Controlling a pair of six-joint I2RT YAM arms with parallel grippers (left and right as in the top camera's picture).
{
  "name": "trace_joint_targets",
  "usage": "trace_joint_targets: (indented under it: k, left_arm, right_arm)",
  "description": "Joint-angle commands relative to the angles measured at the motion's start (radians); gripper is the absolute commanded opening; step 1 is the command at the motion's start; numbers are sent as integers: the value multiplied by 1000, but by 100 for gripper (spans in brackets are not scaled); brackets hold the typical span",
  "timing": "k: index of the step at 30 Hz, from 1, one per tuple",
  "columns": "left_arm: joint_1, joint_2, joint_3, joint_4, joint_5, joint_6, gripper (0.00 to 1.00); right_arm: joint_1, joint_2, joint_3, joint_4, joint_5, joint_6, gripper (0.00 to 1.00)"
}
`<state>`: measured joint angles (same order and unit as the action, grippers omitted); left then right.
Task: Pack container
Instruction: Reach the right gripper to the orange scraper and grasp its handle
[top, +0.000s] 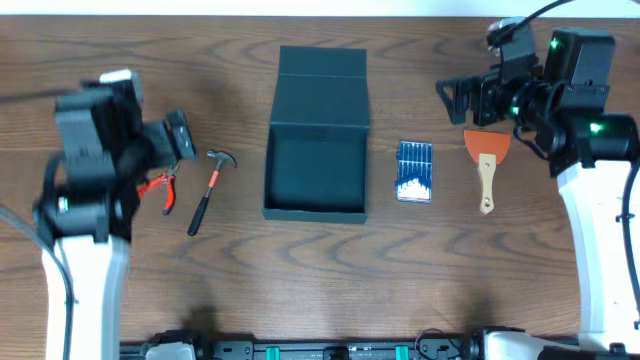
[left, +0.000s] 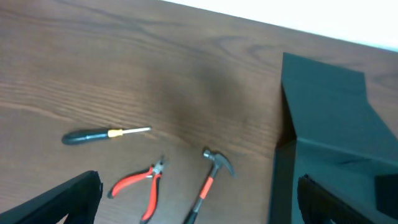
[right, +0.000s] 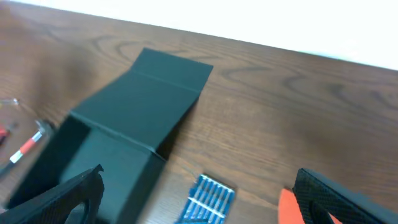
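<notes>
The matte teal-green container (top: 318, 130), a rigid rectangular box, is sitting mid-surface (top: 300, 270) on dark wood grain, its flap lid folded back. The left tool (top: 180, 140) and right tool (top: 458, 100) are hovering with jaws spread, empty. The left arm's blur is hiding the slim screwdriver (left: 106, 134) overhead and part of the red-handled pliers (top: 165, 190).
</notes>
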<state>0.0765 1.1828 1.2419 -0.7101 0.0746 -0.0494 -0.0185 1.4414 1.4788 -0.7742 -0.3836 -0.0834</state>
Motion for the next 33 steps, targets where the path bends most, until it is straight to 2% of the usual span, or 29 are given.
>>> trace_joint_targets:
  k: [1, 6, 13, 20, 22, 25, 33]
  left_arm:
    - [-3, 95, 75, -20, -8, 84, 98]
    - [-3, 145, 75, 23, -8, 163, 98]
    - [-3, 153, 75, 17, -8, 165, 98]
    - [-3, 154, 75, -8, -8, 165, 98]
    - [-3, 158, 75, -6, -8, 165, 98]
    - [-3, 164, 74, -8, -8, 165, 99]
    - [-3, 164, 68, -40, -8, 164, 98]
  right_arm:
    - [-28, 27, 31, -76, 110, 172, 99]
    - [-70, 107, 31, -231, 253, 176, 99]
    - [-103, 290, 30, -249, 465, 175, 99]
    - [-153, 488, 30, -255, 462, 170, 99]
    - [-158, 536, 30, -256, 438, 125, 99]
    - [-158, 593, 30, -258, 436, 81, 96]
    - [-158, 674, 30, -177, 431, 79, 94]
